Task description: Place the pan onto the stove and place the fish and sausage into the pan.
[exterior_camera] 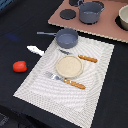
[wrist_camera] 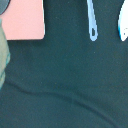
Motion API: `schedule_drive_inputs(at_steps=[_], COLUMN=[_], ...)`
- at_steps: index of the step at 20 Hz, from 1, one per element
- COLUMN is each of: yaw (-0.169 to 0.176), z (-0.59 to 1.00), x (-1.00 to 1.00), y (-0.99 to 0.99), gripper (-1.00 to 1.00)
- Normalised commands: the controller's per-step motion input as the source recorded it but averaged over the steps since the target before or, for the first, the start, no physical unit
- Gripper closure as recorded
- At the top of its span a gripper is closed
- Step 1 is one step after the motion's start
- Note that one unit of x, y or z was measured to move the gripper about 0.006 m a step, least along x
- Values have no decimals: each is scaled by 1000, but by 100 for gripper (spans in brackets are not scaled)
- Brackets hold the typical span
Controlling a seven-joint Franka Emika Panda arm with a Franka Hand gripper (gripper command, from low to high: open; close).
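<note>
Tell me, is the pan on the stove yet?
No. The pan sits off the stove, at the placemat's far edge, and it is empty. The fish and sausage lie on the dark cloth.

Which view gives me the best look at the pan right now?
The exterior view: the pan shows whole, bowl and long handle, sitting at the placemat's far edge, short of the stove. The wrist view catches only what looks like the end of its handle, not the bowl.
</note>
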Motion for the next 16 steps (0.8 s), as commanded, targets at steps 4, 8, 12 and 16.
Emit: schedule_drive_inputs(at_steps=[4,8,12,16], yaw=[-10,-91,-162,-168], z=[-144,-142,-242,-422], x=[179,751,684,484], y=[-187,-304,-295,-319], gripper=[-100,-100,-100,-100])
